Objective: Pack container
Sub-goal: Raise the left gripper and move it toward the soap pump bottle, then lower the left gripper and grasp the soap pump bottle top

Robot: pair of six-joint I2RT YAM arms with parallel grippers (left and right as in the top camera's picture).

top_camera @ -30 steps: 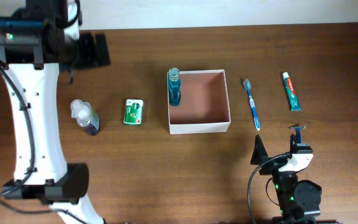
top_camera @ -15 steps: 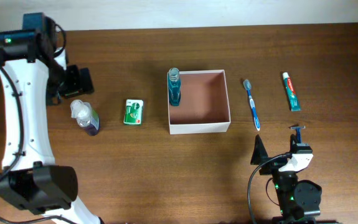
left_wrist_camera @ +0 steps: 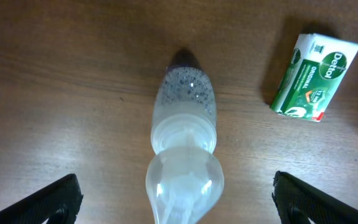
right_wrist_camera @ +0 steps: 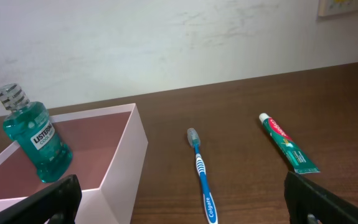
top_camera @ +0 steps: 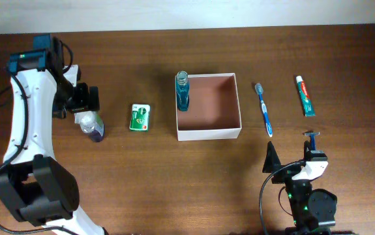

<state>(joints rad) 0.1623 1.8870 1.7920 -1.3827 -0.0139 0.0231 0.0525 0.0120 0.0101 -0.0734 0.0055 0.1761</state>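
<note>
The container (top_camera: 208,134) is a square white-walled box with a reddish-brown inside, at the table's middle. A teal mouthwash bottle (top_camera: 182,91) stands in its back-left corner and shows in the right wrist view (right_wrist_camera: 35,144) too. My left gripper (top_camera: 85,101) is open, just above a clear-capped bottle of dark liquid (top_camera: 90,123). In the left wrist view the bottle (left_wrist_camera: 183,130) stands between the spread fingers (left_wrist_camera: 54,199) without touching them. My right gripper (top_camera: 293,160) is open and empty near the front edge, facing the back of the table.
A green soap bar (top_camera: 139,117) lies between the clear bottle and the container, also in the left wrist view (left_wrist_camera: 315,78). Right of the container lie a blue toothbrush (top_camera: 264,109), a toothpaste tube (top_camera: 305,95) and a razor (top_camera: 312,136).
My left arm has swung from the back-left corner toward the front, bringing its gripper over the clear bottle. The right arm has not moved.
</note>
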